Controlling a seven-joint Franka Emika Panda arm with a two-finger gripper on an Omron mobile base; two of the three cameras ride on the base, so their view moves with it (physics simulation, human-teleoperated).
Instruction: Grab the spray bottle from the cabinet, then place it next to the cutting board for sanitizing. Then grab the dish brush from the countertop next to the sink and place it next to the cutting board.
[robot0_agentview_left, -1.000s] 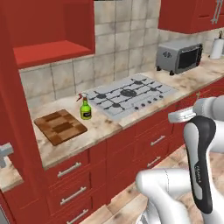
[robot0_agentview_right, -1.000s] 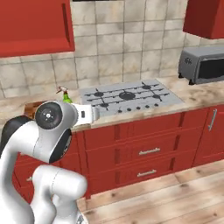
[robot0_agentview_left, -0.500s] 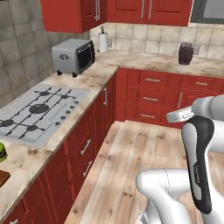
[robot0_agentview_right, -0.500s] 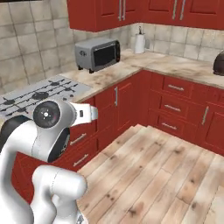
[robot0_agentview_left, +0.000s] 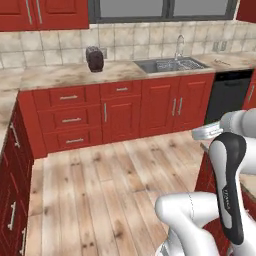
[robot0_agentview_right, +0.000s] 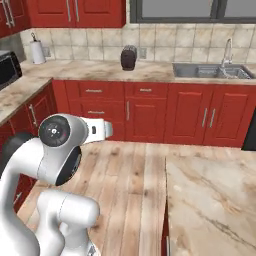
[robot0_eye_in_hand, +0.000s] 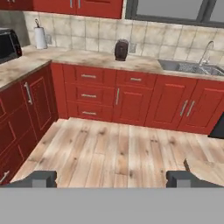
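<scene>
sink wall ahead, arm folded, jaws wide and empty

the sink (robot0_agentview_left: 170, 65) sits inset in the countertop (robot0_agentview_left: 65, 75) along the far wall, under a dark window, with its chrome gooseneck tap (robot0_agentview_left: 178, 46) at the back edge and a wire rack inside the basin. in the right base view the same sink (robot0_agentview_right: 210, 71) lies toward the right end of that run. a thin dark object lies on the countertop right of the sink, too small to name.

the arm is folded close over the base, its forearm upright and the wrist level, the hand aimed across the wooden floor (robot0_eye_in_hand: 118, 153) at the red base cabinets (robot0_eye_in_hand: 131, 103). the gripper (robot0_eye_in_hand: 113, 179) has its two dark fingertips (robot0_eye_in_hand: 41, 178) standing far apart, nothing between them.

a dark toaster (robot0_agentview_left: 94, 58) stands on the countertop left of the sink, well apart from it. a paper towel roll (robot0_agentview_right: 36, 51) stands further left near the corner, by a microwave (robot0_agentview_right: 7, 67). writing runs down the arm's dark link but is too blurred to read.
</scene>
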